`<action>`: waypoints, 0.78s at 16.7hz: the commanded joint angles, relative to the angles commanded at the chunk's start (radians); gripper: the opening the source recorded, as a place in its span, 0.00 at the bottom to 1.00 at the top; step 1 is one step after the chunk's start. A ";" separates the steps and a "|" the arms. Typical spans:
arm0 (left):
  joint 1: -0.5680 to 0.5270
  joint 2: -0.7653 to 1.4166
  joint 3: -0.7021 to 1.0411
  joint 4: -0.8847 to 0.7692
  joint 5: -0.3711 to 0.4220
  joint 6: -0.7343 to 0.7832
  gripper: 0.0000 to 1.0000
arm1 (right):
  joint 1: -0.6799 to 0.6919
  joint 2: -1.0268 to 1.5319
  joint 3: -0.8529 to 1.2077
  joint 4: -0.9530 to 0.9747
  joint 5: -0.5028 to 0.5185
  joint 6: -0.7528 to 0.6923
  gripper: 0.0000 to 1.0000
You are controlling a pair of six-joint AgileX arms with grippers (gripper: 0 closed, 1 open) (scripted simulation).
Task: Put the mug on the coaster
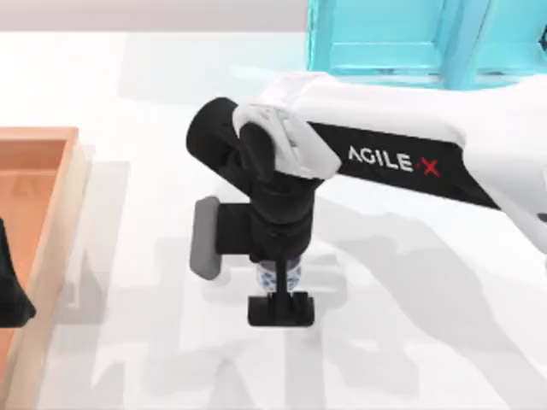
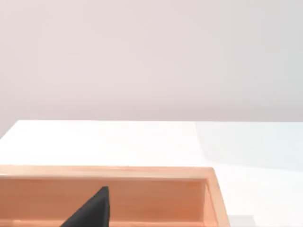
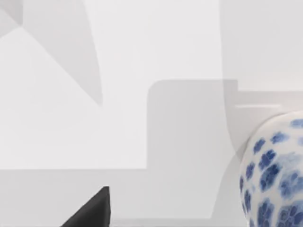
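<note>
The mug (image 1: 279, 275), small, white with dark blue blotches, stands on the white table near the middle. My right gripper (image 1: 279, 309) points down right over it, and its black fingers reach the table just in front of the mug. In the right wrist view the mug (image 3: 274, 179) shows close up at the edge, apart from the one black fingertip (image 3: 92, 210) in sight, which stands wide of centre, so the gripper is open. A shallow wooden tray with a raised rim (image 1: 73, 196), which I take for the coaster, lies at the table's left edge.
My left gripper (image 1: 8, 290) is parked over the wooden tray (image 2: 142, 172) at the far left, with one fingertip (image 2: 92, 210) in sight. A cyan structure (image 1: 385, 43) stands at the back right. Bare white table lies between the mug and the tray.
</note>
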 joint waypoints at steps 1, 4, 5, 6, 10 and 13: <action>0.000 0.000 0.000 0.000 0.000 0.000 1.00 | 0.000 0.000 0.000 0.000 0.000 0.000 0.85; 0.000 0.000 0.000 0.000 0.000 0.000 1.00 | 0.000 0.000 0.000 0.000 0.000 0.000 0.62; 0.000 0.000 0.000 0.000 0.000 0.000 1.00 | 0.000 0.000 0.000 0.000 0.000 0.000 0.55; 0.000 0.000 0.000 0.000 0.000 0.000 1.00 | 0.000 0.000 0.000 0.000 0.000 0.000 0.47; 0.000 0.000 0.000 0.000 0.000 0.000 1.00 | 0.000 0.000 0.000 0.000 0.000 0.000 0.17; 0.000 0.000 0.000 0.000 0.000 0.000 1.00 | 0.000 0.000 0.000 0.000 0.000 0.000 0.00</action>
